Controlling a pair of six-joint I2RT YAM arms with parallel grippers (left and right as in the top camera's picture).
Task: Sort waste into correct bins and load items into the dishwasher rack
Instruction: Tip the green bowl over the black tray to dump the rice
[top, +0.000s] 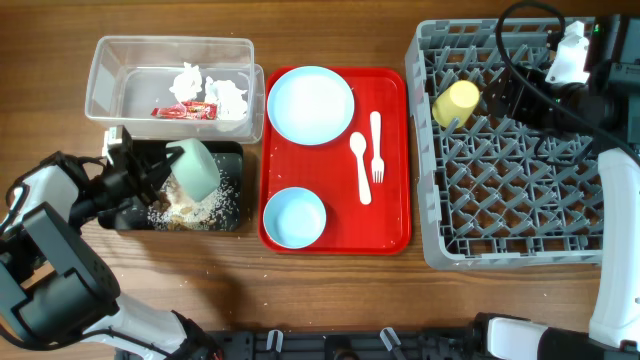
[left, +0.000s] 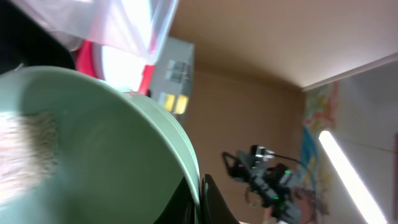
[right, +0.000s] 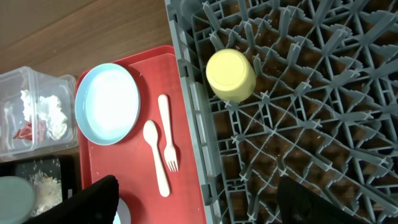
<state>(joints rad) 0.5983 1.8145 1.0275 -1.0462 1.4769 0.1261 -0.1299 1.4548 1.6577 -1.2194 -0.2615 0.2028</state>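
My left gripper (top: 165, 165) is shut on the rim of the pale green bowl (top: 196, 167), tipped on its side over the black tray (top: 232, 150); beige crumbs (top: 190, 208) lie in the tray. In the left wrist view the fingers (left: 200, 196) pinch the bowl's rim (left: 93, 143), crumbs still inside. The clear tub (top: 105, 75) holds white tissue wads (top: 228, 96) and a red wrapper (top: 185, 110). The red tray carries the blue plate (top: 310, 104), blue bowl (top: 294, 216), spoon (top: 361, 165) and fork (top: 377, 147). My right gripper (right: 196, 202) is open above the grey rack (top: 520, 215), which holds the yellow cup (top: 456, 103).
The red serving tray (top: 395, 225) lies between the two bins and the rack. A few crumbs lie on the wood in front of the black tray. The right arm's cable (top: 540, 90) loops over the rack's far side.
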